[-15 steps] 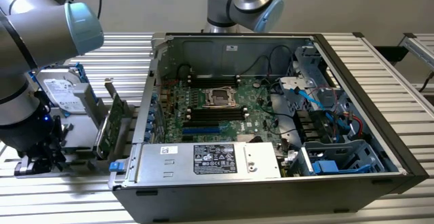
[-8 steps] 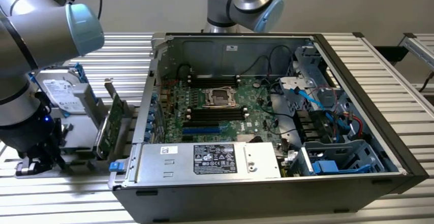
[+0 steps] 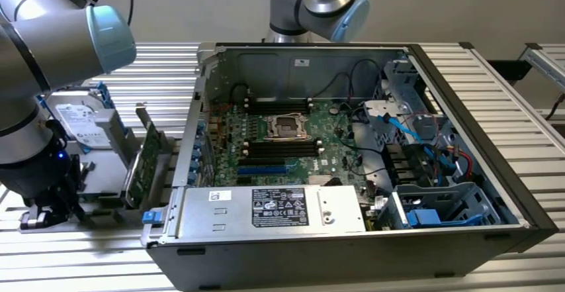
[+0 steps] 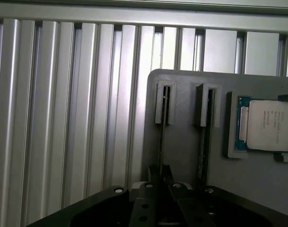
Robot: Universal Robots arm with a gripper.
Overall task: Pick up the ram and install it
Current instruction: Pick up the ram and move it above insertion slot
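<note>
The arm [image 3: 36, 73] bends down from the exterior view's upper left. Its wrist points straight down, and the tool [image 3: 49, 209] is low over a grey holder [image 3: 106, 173] at the ribbed tabletop's [image 3: 530, 166] edge on the exterior view's left, near the front corner.

In the wrist view the tool [image 4: 161, 174] sits right at one end of the ram [image 4: 161, 142]. The ram stands on edge in a slot of the holder [image 4: 182, 156]. I cannot tell whether the tool is clenched on it or released.

There are two slots side by side, each with one thin stick, so two sticks in all. The second stick [image 4: 204, 142] is just beside the first and apart from the tool. One processor chip [image 4: 269, 125] lies flat in a recess beyond the second slot.

The holder also carries one hard drive [image 3: 75, 116] and one green expansion card [image 3: 141, 166], which stands upright between the drive and the case. One open computer case [image 3: 353, 265] lies in the middle of the tabletop, its motherboard [image 3: 274, 146] facing up.
</note>
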